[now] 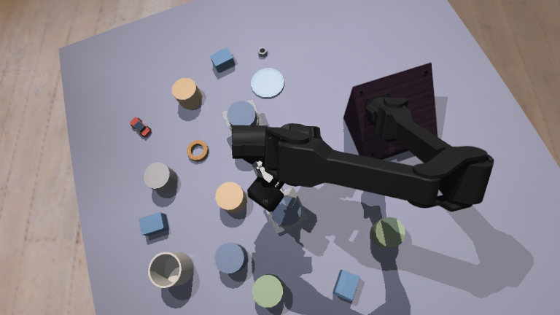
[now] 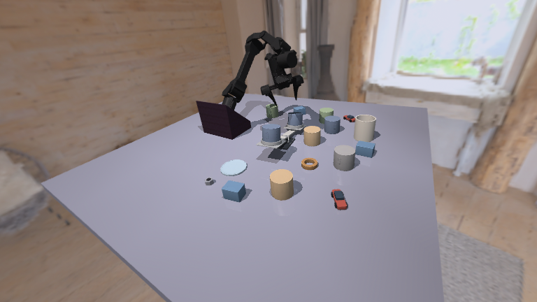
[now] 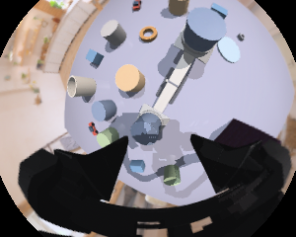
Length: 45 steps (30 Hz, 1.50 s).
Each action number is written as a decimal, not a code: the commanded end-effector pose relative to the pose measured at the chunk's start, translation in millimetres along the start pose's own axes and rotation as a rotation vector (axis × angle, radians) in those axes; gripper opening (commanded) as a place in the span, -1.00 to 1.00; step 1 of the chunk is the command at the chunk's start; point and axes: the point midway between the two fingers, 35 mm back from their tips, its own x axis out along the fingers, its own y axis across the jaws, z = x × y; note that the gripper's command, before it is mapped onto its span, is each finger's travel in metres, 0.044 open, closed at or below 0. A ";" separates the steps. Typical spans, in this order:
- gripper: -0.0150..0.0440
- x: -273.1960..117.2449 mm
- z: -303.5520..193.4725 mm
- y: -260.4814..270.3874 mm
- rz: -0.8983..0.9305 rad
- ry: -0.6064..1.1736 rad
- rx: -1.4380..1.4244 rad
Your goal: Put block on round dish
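Black and spread wide with nothing between its fingers, the pincer (image 2: 282, 92) is hovering above the far blue cup (image 2: 294, 118) on the balance (image 2: 285, 139); the near cup (image 2: 270, 133) is standing on the other end, beside the pale round dish (image 2: 233, 166) on the worktop (image 2: 237, 243).

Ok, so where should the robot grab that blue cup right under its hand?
By its round side wall, coming straight down from above: the cup stands upright with its closed top up, so the open gripper can straddle it.
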 end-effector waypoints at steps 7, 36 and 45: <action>1.00 23.9 -15.4 24.3 -0.112 -0.001 0.286; 1.00 72.4 -31.3 36.2 -0.186 -0.032 0.514; 1.00 86.7 -31.5 33.8 -0.188 -0.031 0.513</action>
